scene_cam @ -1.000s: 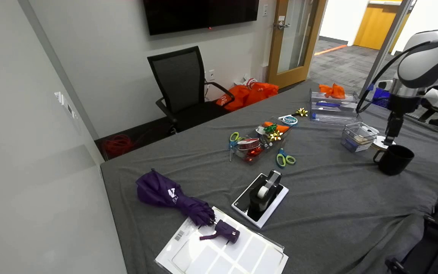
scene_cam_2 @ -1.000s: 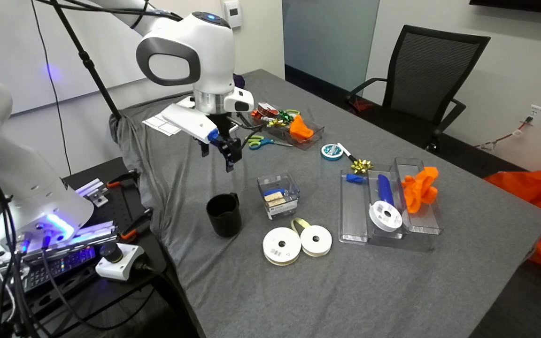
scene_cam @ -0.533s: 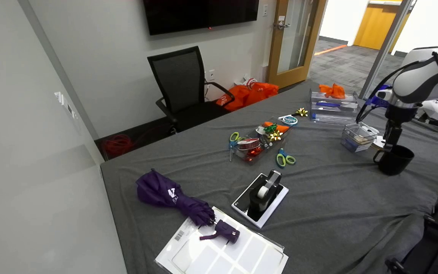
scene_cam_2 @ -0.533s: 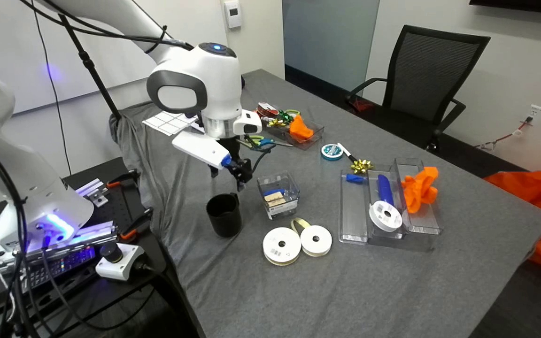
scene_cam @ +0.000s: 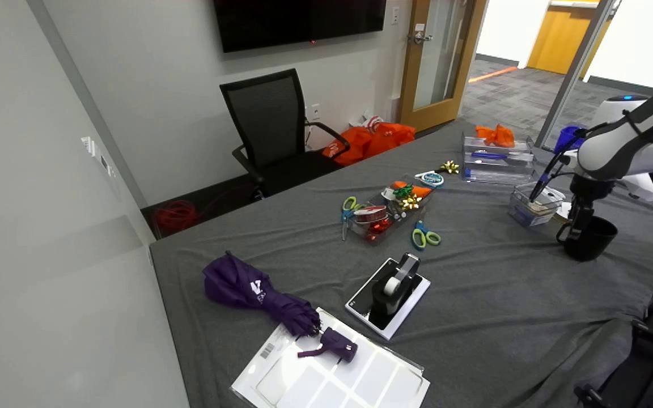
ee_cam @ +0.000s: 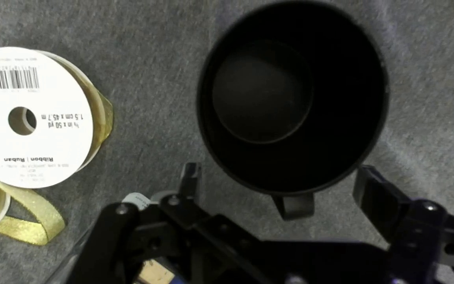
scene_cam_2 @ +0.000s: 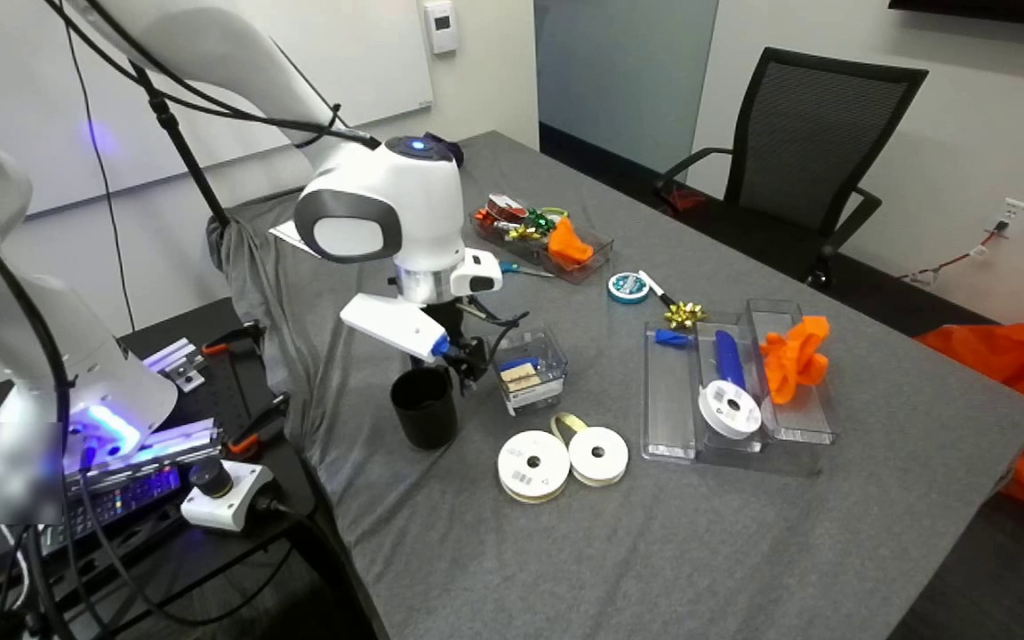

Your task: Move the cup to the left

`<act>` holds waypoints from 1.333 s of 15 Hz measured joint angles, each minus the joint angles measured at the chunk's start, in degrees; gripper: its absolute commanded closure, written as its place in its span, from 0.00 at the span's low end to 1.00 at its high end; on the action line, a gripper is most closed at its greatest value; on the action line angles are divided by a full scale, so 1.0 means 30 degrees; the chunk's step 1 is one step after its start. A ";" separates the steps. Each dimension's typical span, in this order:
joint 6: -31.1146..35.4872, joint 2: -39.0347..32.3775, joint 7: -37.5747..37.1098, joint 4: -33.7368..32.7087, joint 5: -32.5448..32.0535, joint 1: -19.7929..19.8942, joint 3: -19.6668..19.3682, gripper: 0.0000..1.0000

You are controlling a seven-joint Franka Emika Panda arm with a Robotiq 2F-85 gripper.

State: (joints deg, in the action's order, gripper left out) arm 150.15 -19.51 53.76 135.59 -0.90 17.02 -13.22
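The black cup (scene_cam: 594, 241) stands upright on the grey cloth, and it also shows in an exterior view (scene_cam_2: 425, 422). In the wrist view I look down into the cup (ee_cam: 262, 94), with its handle (ee_cam: 298, 206) pointing at the gripper base. My gripper (ee_cam: 278, 172) is open, one finger on each side of the handle. The right fingertip (ee_cam: 367, 173) lies close to the rim; I cannot tell whether it touches. The left finger (ee_cam: 190, 179) is apart from the cup. In both exterior views the gripper (scene_cam: 577, 226) (scene_cam_2: 445, 373) is low at the cup's handle side, partly hidden.
A clear box (scene_cam_2: 530, 369) of small items stands close beside the gripper. White ribbon spools (scene_cam_2: 534, 464) lie near the cup. A clear compartment tray (scene_cam_2: 670, 400) is farther off. A tape dispenser (scene_cam: 386, 294) and a purple umbrella (scene_cam: 236, 286) lie across the table.
My gripper has come down from above to the cup's handle, moving toward the clear box's side. The cup has not moved. The arm's cable now hangs beside the clear box.
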 measured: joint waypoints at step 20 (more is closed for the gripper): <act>0.1789 -0.1118 -0.1051 -0.0026 -0.0751 0.0505 0.0766 0.96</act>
State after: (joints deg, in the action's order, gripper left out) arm 155.51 -22.86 50.61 135.51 -3.15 18.53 -10.92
